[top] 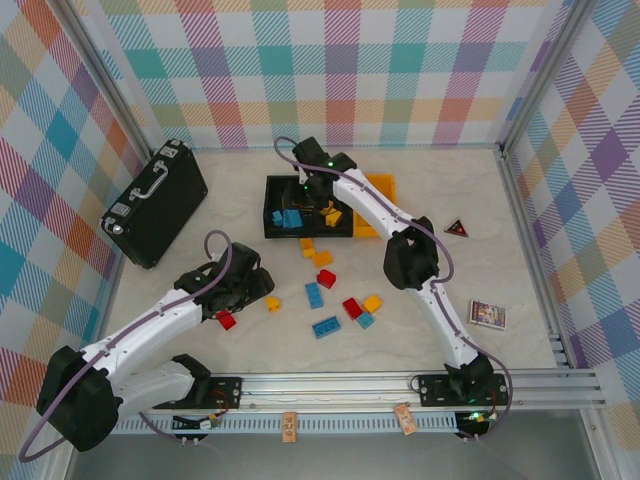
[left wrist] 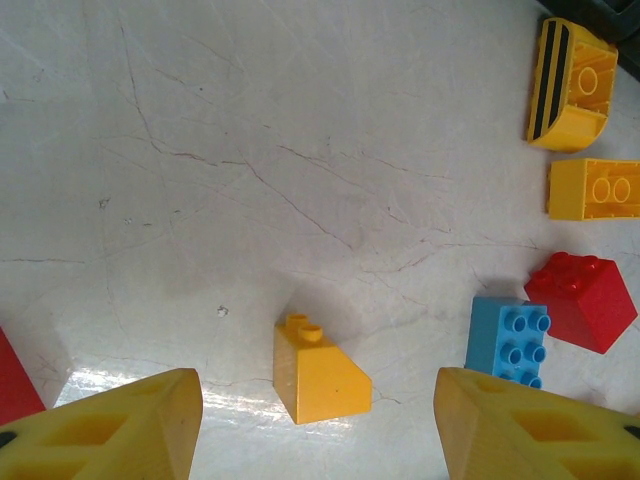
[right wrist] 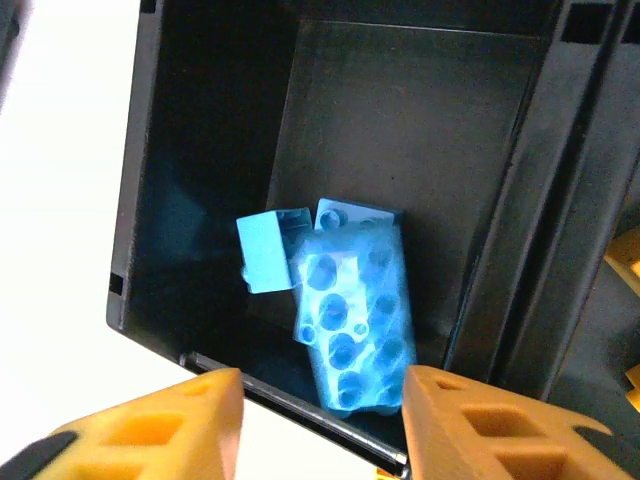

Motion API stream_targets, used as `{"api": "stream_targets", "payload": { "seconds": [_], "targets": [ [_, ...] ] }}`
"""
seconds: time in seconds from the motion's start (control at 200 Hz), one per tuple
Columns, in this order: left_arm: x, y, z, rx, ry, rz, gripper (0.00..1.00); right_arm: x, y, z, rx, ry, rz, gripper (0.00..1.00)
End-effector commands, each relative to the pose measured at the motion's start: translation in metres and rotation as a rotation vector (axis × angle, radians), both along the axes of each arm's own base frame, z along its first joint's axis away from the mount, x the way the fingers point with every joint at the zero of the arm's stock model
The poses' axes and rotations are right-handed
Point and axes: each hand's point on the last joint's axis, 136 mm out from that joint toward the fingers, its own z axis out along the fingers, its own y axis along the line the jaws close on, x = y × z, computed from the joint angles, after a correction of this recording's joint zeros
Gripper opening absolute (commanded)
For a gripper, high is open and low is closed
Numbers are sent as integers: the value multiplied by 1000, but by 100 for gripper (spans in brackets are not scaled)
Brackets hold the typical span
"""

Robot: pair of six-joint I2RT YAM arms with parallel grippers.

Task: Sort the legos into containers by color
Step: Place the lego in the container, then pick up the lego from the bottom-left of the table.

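Blue legos [right wrist: 350, 320]: two lie in a black bin [right wrist: 210, 150]. A third, the largest, is blurred as it drops in, and a small blue brick [right wrist: 268, 250] lies just beside it.
Right gripper [right wrist: 320, 380]: over that bin's near rim, fingers apart and clamped on nothing.
Left gripper [left wrist: 317, 376]: low over the counter [left wrist: 250, 150], fingers wide apart and touching nothing.
Sloped yellow-orange brick [left wrist: 322, 388]: on the counter between the left gripper's fingers, clear of both.
Neighbours: a flat blue brick [left wrist: 507, 340] lies against a red brick [left wrist: 582, 298], with two yellow bricks [left wrist: 590, 188] beyond them.
Containers: in the top view the black bins [top: 272, 205] and the yellow-orange bin [top: 383, 185] stand in a row, side by side.
Loose legos [top: 326, 326]: red, blue and yellow, scattered mid-counter between the arms.
Black case [top: 155, 205]: far left, well apart from the bins.
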Motion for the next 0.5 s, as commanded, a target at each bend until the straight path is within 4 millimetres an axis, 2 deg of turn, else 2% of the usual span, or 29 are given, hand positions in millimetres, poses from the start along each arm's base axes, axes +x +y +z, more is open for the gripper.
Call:
{"api": "stream_targets", "payload": {
  "seconds": [0.0, 0.12, 0.235, 0.395, 0.5],
  "targets": [
    [-1, 8, -1, 12, 1, 27, 63, -2, 0, 5, -20, -13, -1, 49],
    [0, 7, 0, 15, 5, 24, 63, -7, 2, 21, -11, -41, 22, 49],
    [1, 6, 0, 16, 12, 23, 62, -14, 0, 47, 15, -84, 42, 49],
    [-3, 8, 0, 32, 34, 24, 63, -31, -14, 80, 53, -143, 52, 49],
    [-9, 17, 0, 71, 66, 50, 64, -49, -27, 89, 60, -153, 60, 49]
  ]
}}
